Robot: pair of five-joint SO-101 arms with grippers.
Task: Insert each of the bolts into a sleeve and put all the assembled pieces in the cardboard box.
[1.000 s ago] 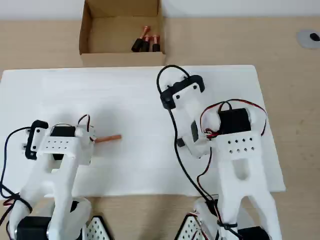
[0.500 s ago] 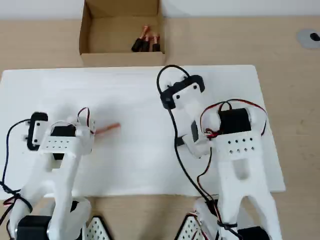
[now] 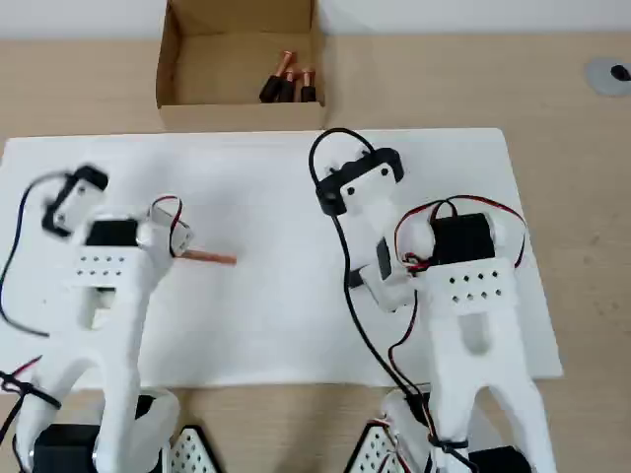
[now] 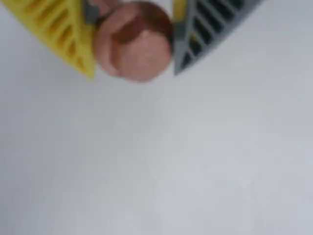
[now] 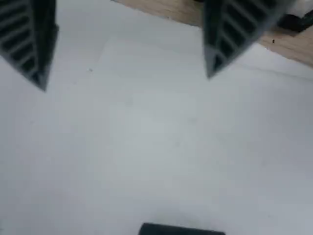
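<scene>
Left end effector (image 4: 132,68) grips the copper bolt (image 4: 137,44), shaft projecting toward the other arm (image 3: 463,286); we judge this presents it for sleeving. Right end effector (image 5: 127,82) hangs wide open over the white mat (image 3: 276,197). Finished pieces (image 3: 286,87) lie in the cardboard box (image 3: 170,69).

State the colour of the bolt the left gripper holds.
The bolt is copper, clearest in the left wrist view.

Table: light wooden table (image 3: 572,148), running across the whole high view.
Cover: white sheet (image 3: 266,325) lying flat on the wood.
Far corner: small grey disc (image 3: 606,76).
Back edge: pale strip (image 3: 444,15).
</scene>
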